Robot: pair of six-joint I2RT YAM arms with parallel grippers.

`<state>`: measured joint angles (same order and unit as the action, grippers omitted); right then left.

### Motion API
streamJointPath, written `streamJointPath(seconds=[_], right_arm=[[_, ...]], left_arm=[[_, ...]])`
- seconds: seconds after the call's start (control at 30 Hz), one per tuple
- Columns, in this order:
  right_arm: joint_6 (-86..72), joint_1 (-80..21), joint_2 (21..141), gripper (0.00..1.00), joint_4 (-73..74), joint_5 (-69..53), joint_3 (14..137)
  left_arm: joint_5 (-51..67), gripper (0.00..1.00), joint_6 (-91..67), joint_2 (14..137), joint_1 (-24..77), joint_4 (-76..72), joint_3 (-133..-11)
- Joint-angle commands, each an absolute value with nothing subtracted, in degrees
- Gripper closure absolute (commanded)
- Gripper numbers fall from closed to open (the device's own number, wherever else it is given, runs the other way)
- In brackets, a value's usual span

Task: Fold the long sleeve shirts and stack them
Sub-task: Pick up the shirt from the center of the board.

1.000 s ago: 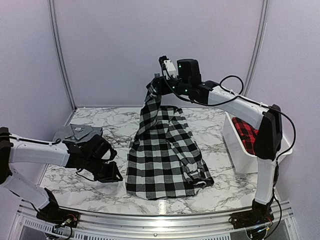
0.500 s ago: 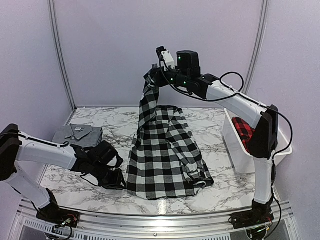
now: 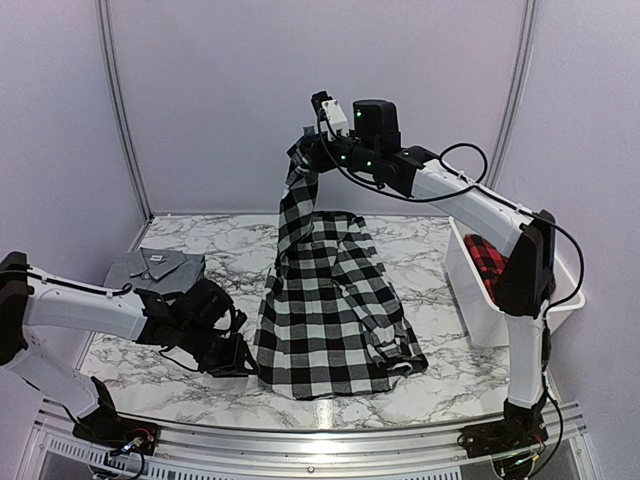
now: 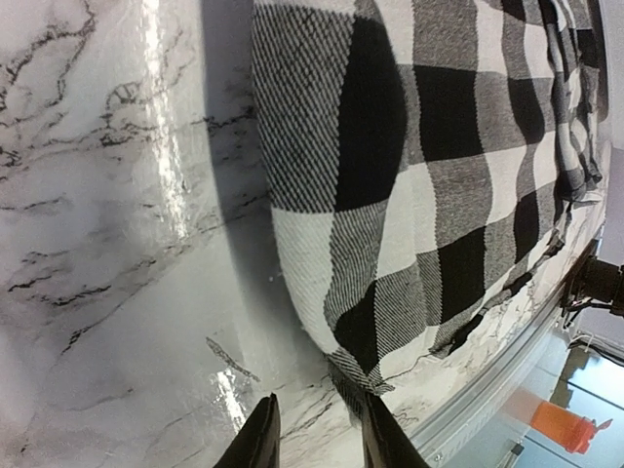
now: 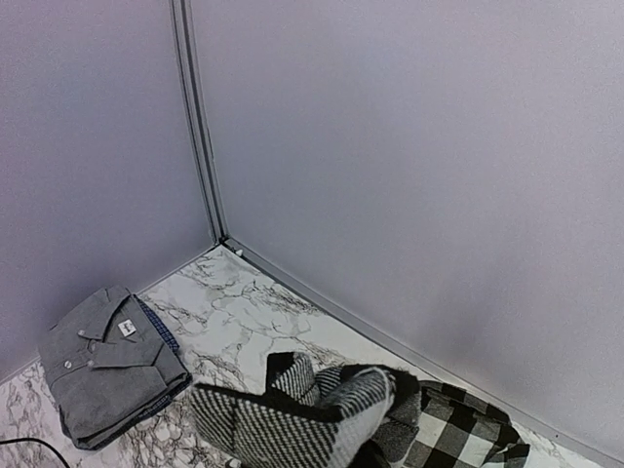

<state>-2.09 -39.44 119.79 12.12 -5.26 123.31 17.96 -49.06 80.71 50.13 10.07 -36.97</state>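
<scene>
While the grey shirt (image 3: 158, 266) lies folded near the far left corner of the surface (image 3: 440, 375), the left gripper (image 3: 238, 358) sits low by the near edge. Its fingers (image 4: 258, 444) are a little apart and hold nothing, just beside the near left hem corner of the black-and-white checked shirt (image 3: 325, 310). That shirt's lower half lies on the middle of the surface. Its top hangs from the right gripper (image 3: 303, 160), which is pinching the cloth high above the far edge. To do this step well, I judge the left gripper should straddle the hem corner and take a full bite of cloth before closing, so both arms can spread the shirt flat. The red-and-black checked shirt (image 3: 492, 265) waits in the white bin (image 3: 470, 300) at the right edge.
</scene>
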Motion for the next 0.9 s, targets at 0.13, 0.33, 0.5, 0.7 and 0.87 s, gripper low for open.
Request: streamJointPath(seconds=[0.13,0.33,0.5,0.7,0.87], right_arm=[[-0.72,-38.96,120.17,1.0,12.51,-3.73,126.61],[-0.53,-38.87,120.19,1.0,12.74,-3.34,126.47],[-0.44,-38.9,120.15,1.0,12.83,-2.93,126.46],[-0.09,-38.81,120.15,1.0,12.92,-2.32,126.47],[-0.09,-38.61,120.19,1.0,12.75,-1.3,127.03]], left_arm=[[19.5,0.69,-48.57,86.51,51.22,7.12,-40.24],[20.54,0.8,-48.67,88.59,51.36,5.54,-40.21],[19.12,0.98,-48.87,88.39,51.38,5.67,-39.5],[14.16,1.0,-49.14,85.68,50.43,10.51,-38.61],[12.81,1.0,-46.33,82.19,46.97,15.76,-37.9]])
